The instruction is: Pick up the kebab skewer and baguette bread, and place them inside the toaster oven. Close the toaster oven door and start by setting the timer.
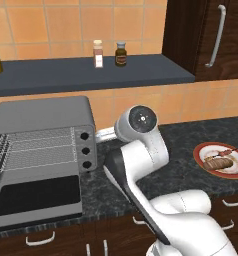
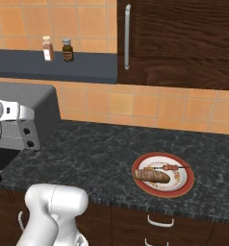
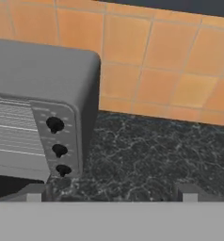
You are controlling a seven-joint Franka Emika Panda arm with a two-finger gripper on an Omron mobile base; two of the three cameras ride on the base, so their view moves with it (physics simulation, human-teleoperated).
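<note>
Nearest to me, the toaster oven door (image 1: pixel 37 196) hangs open and lies flat over the front edge of the tabletop (image 2: pixel 92 158), so the way into the oven is free. On the right side of the same tabletop, near its front edge, stands a red-rimmed plate (image 2: pixel 184 186). The baguette bread (image 2: pixel 152 176) lies on the near part of it, and the kebab skewer (image 2: pixel 171 167) lies just behind, close beside the loaf.

A little farther, the claw (image 3: pixel 111 194) has its fingers wide apart and holds nothing. It looks at the right side of the toaster oven (image 1: pixel 41 117), where the three knobs (image 3: pixel 54 124) stand in a column, so it is well apart from the plate.

I judge the step in hand is to fetch the first food. To do it well, the arm should swing right and come down over the plate from above. The skewer is thin, so the fingers should close across its meat chunks, not on the bare stick, and without pushing the baguette.

At the far back, two small bottles (image 1: pixel 98 53) stand on the shelf (image 1: pixel 81 72).
</note>
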